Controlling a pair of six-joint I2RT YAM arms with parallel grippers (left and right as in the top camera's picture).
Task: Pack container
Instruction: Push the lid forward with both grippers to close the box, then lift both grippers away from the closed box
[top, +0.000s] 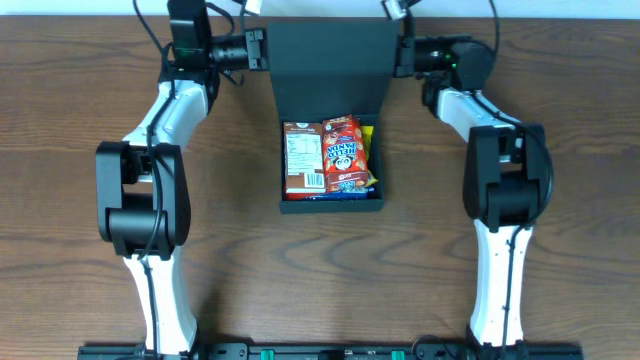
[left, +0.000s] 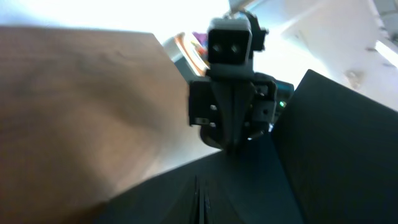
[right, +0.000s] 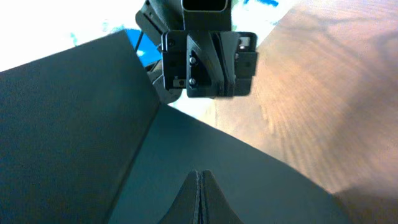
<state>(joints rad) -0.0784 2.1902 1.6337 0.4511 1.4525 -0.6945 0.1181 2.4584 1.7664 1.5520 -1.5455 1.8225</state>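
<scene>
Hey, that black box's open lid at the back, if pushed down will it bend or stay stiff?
It can probably bend: the lid looks like cardboard with a crease across it, so it may fold there rather than stay stiff. It looks thin, so likely light and may spring back. The red packet lies atop others, so it might not shut flat.

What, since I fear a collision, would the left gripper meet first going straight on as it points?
Most likely the raised lid flap of the container: the left gripper points rightward, at its left edge. The right gripper faces it beyond; relative height is unclear.
</scene>
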